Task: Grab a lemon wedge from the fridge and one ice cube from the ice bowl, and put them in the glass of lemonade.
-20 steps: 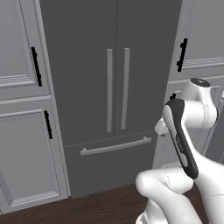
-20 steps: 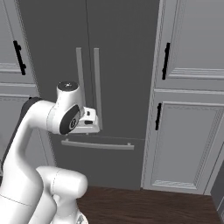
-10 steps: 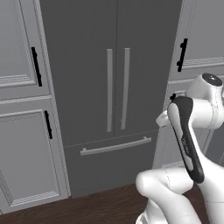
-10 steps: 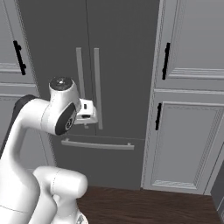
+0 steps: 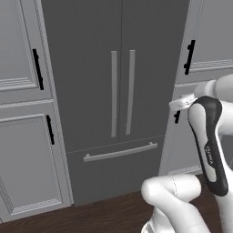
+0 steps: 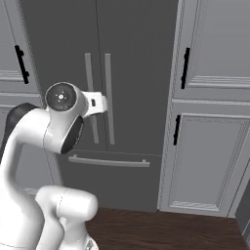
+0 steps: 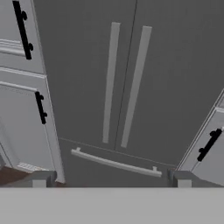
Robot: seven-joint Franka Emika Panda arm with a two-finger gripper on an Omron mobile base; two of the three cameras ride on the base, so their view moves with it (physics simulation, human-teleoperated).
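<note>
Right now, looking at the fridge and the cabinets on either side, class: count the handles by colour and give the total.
Pale grey handles: 3
Black handles: 4
Total: 7

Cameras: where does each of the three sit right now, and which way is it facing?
Left base view: behind the arm to its left, facing the closed fridge; the white arm rises at lower right.
Right base view: behind to its right, facing the same fridge; the arm rises at lower left.
Hand view: on the hand, looking along the open gripper at the fridge; grey fingers at the bottom.
Shared: all three show the fridge's two upright door handles and drawer handle.
</note>
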